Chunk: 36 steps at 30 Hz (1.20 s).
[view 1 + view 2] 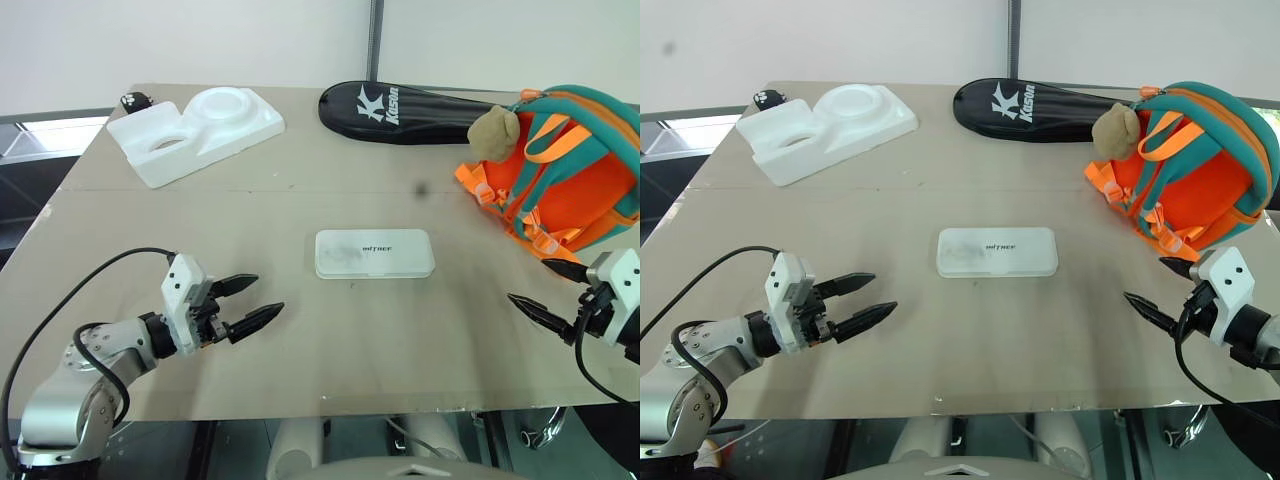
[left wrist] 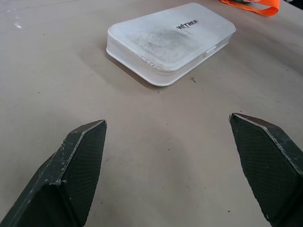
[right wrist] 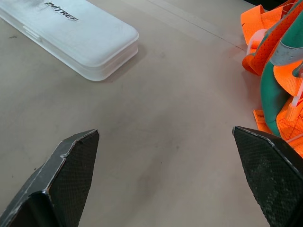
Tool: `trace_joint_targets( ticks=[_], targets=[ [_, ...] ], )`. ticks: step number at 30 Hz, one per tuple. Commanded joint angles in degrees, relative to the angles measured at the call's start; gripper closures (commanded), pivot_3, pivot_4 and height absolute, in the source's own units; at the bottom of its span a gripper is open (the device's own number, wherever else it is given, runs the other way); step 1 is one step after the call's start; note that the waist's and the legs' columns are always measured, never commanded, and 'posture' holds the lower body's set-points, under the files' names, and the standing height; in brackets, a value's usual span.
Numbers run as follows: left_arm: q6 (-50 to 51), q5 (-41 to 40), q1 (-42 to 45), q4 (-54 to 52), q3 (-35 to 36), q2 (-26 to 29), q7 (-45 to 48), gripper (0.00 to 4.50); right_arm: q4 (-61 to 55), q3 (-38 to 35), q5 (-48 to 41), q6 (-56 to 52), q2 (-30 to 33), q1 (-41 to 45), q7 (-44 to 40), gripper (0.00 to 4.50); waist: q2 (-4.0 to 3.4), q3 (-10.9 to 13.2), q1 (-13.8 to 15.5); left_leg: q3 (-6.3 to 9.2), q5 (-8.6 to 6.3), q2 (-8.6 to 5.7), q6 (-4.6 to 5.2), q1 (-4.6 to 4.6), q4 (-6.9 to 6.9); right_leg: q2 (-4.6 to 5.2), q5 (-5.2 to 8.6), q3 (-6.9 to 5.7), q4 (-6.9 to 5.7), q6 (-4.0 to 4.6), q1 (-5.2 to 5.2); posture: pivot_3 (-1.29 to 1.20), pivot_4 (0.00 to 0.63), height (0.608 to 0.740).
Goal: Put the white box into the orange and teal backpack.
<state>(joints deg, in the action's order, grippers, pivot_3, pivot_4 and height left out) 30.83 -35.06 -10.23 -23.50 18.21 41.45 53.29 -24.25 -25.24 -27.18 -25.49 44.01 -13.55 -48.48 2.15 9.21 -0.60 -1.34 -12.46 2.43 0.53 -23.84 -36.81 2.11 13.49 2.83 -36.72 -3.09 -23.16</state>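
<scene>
White box (image 1: 374, 254), flat and closed, lay near the middle of the desk (image 1: 300, 190), its lettered lid facing up and nothing touching it. Orange and teal backpack (image 1: 565, 170) sat at the far right of the desk, well apart from the box, with a tan plush toy (image 1: 493, 132) hanging at its upper left and orange straps trailing onto the desk. My left end effector (image 1: 250, 304) hovered over the near left part of the desk, its two black fingers (image 2: 78, 175) spread wide and empty, pointing toward the box. My right end effector (image 1: 548, 288) hovered near the right edge, just in front of the backpack, fingers likewise spread wide with nothing between them. Behind the box, a white foam block (image 1: 195, 131) with round hollows rested at the far left, and a long black racket bag (image 1: 410, 112) lay along the far edge, its end touching the backpack.
</scene>
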Motion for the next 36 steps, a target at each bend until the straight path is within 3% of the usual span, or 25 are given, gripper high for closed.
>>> trace_joint_targets(
  ticks=[1,3,7,12,16,17,20,25,30,35,36],
  targets=[
    [0.9,-1.5,2.6,-2.4,0.4,-0.9,-3.3,0.24,-4.2,1.8,-2.4,-3.6,-1.4,4.5,4.3,0.04,0.01,0.0,0.0,0.00,0.00,0.00,0.00,0.00,0.00,0.00,0.00,0.00,0.00,0.00,0.00,0.00,0.150,0.740],
    [3.9,-1.7,6.5,-2.9,-0.8,-4.2,-10.3,0.24,-6.6,6.0,-4.5,-10.2,-5.2,10.8,11.6,0.04,0.00,0.0,-0.2,0.02,0.00,0.03,0.00,0.00,-0.04,-0.02,0.00,0.00,-0.03,0.00,0.00,0.00,0.150,0.740],
    [11.1,-2.3,12.1,-3.5,-2.4,-10.4,-22.3,0.24,-6.0,12.9,0.4,-14.9,-11.7,16.7,21.7,0.04,0.08,-0.1,0.0,0.13,0.01,0.05,0.00,0.04,-0.10,-0.15,-0.04,-0.01,-0.11,0.01,0.03,0.00,0.150,0.740],
    [16.7,1.4,17.3,-1.8,-5.5,-15.8,-33.4,2.23,-2.8,19.1,5.3,-17.7,-17.1,22.7,29.9,2.07,0.08,0.0,0.1,0.14,0.00,-0.10,0.00,-0.14,-0.07,-0.08,-0.16,0.03,-0.05,-0.22,-0.01,0.00,0.150,0.740],
    [18.2,5.4,20.7,0.9,-10.1,-19.0,-38.8,4.29,4.0,24.8,12.0,-17.0,-20.7,28.2,35.2,4.15,0.08,-0.1,-0.1,0.17,0.00,-0.11,0.00,-0.13,-0.04,-0.11,-0.17,0.02,-0.09,-0.22,-0.03,0.00,0.150,0.740],
    [18.4,6.7,21.7,2.4,-12.3,-19.8,-39.3,4.50,7.7,26.9,14.0,-16.9,-22.0,30.1,36.4,4.49,0.08,-0.1,-0.1,0.17,0.00,-0.11,0.00,-0.10,-0.02,-0.11,-0.17,0.02,-0.09,-0.22,-0.02,0.00,0.150,0.740],
    [17.9,10.6,23.5,4.8,-18.6,-19.6,-38.5,4.50,14.3,31.7,17.6,-15.6,-24.0,33.1,36.1,4.49,0.08,-0.1,-0.2,0.16,0.01,-0.12,0.00,-0.04,-0.04,-0.16,-0.17,0.05,-0.11,-0.19,0.00,0.00,0.150,0.740],
    [17.8,11.0,22.0,3.0,-19.7,-18.4,-36.1,4.50,11.0,34.4,13.5,-17.2,-23.3,31.9,27.1,4.49,0.06,-0.1,-0.2,0.13,0.01,-0.11,0.00,-0.05,-0.02,-0.14,-0.18,0.08,-0.10,-0.21,0.00,0.00,0.150,0.740],
    [18.7,9.2,15.1,-3.9,-17.0,-14.1,-32.5,4.50,2.2,34.5,9.1,-21.0,-20.0,28.5,20.7,4.49,0.03,-0.1,-0.7,0.11,0.01,-0.07,0.00,0.04,0.27,-0.14,-0.16,0.12,-0.09,-0.18,-0.06,0.00,0.150,0.740],
    [20.9,6.2,10.0,-7.4,-12.5,-11.1,-29.4,4.50,1.5,33.8,11.3,-21.4,-18.3,27.0,21.8,4.49,0.03,-0.1,-0.6,0.14,0.01,-0.07,0.00,0.04,0.32,-0.14,-0.10,0.07,-0.09,-0.08,-0.11,0.00,0.150,0.740],
    [21.9,4.7,8.9,-7.0,-10.0,-9.5,-27.7,3.98,2.2,33.7,12.0,-20.7,-17.6,26.6,21.8,4.50,0.03,-0.1,-0.5,0.10,0.01,-0.07,0.00,0.04,0.29,-0.12,-0.03,0.10,-0.09,0.02,-0.11,0.00,0.150,0.740]
  ],
)
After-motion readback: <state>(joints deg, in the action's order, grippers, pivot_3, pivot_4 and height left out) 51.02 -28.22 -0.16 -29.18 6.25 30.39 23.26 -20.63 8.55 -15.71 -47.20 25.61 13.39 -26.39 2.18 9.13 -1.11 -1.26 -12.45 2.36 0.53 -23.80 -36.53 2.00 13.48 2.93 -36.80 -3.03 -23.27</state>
